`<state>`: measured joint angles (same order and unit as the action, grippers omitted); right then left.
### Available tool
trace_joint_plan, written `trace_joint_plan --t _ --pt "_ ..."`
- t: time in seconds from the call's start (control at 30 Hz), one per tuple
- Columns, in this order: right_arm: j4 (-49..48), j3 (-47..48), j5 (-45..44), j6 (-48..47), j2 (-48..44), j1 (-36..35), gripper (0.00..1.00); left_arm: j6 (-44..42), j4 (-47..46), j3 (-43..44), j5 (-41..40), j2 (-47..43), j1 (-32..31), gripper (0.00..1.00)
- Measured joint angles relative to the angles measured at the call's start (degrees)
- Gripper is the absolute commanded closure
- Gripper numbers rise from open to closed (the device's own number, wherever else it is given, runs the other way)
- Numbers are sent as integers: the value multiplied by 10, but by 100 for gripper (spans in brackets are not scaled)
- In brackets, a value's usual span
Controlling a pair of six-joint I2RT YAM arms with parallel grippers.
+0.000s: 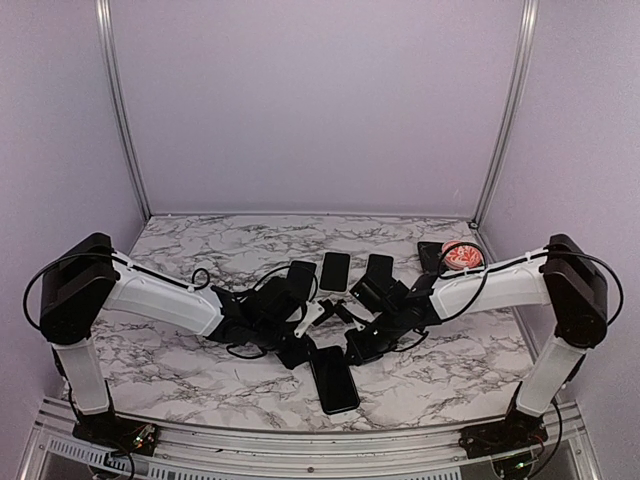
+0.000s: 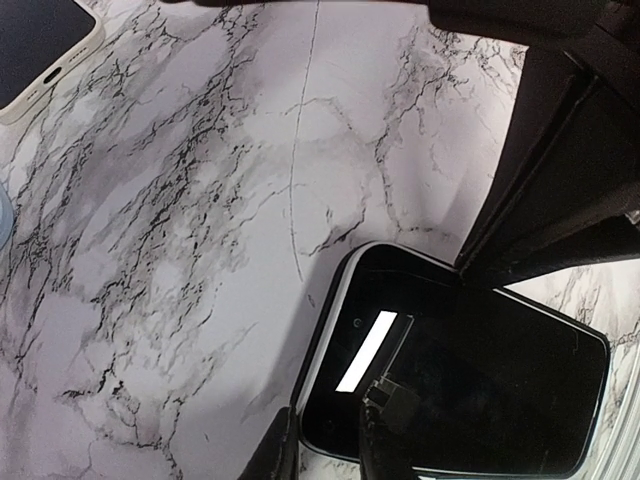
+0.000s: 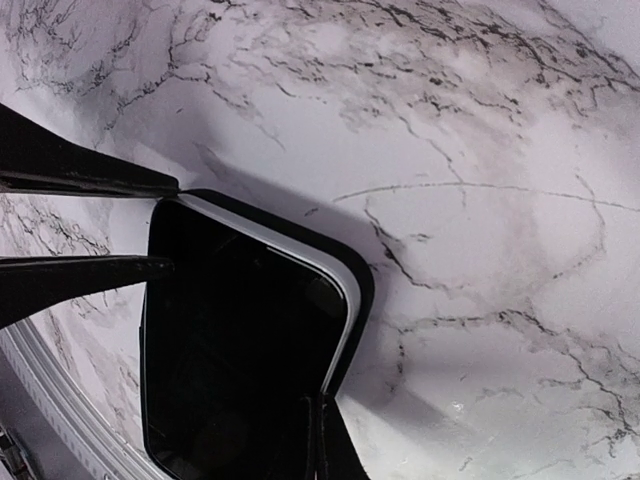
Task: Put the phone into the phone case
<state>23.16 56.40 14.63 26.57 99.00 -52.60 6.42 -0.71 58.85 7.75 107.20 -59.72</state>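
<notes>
Glossy black phone (image 2: 470,400) on veined marble (image 2: 180,260); left gripper (image 2: 330,420) parted astride its white rim; right gripper (image 1: 358,350) at the phone's edge, parted or shut, cannot tell.

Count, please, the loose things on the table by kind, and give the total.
Phones or cases, dark and flat: 5 (near one, three back ones, back-right one)
Round red-and-white thing: 1
Total: 6
</notes>
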Motion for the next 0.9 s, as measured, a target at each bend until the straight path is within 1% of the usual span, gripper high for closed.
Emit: trace_joint_plan --t 0.2,0.27,0.3,0.33,0.37,0.43,0.5,0.53,0.57,0.6,0.7,0.73,0.8,0.9 --pt "-7 -12 -10 16 -8 -8 100 -3 1 0 -14 0 -6 82" --pt "-6 -13 -13 19 -10 -10 100 -4 4 3 -22 0 -9 79" --pt "-5 -12 -14 19 -10 -11 95 -5 8 6 -26 0 -10 79" --pt "0 -10 -18 19 -11 -13 88 -5 14 9 -34 -1 -13 78" --pt "3 -9 -22 22 -12 -15 79 -5 20 12 -40 -2 -15 78" --pt "20 -5 -37 26 -13 -22 54 -2 42 21 -54 -8 -21 77" --pt "46 -2 -62 36 -16 -35 31 3 73 24 -60 -18 -28 74" --pt "61 0 -74 40 -17 -41 16 7 86 24 -66 -24 -30 73" --pt "73 1 -87 45 -20 -48 4 11 94 25 -71 -31 -32 72" --pt "87 1 -98 50 -23 -56 2 15 99 25 -76 -39 -33 71" --pt "115 7 -116 67 -31 -81 1 34 96 19 -92 -79 -19 70" --pt "121 12 -118 74 -31 -89 1 40 94 14 -96 -96 -12 68" --pt "134 30 -123 82 -28 -102 1 54 85 -3 -106 -133 6 61" --pt "159 84 -127 89 0 -120 1 73 74 -33 -123 -168 28 46"
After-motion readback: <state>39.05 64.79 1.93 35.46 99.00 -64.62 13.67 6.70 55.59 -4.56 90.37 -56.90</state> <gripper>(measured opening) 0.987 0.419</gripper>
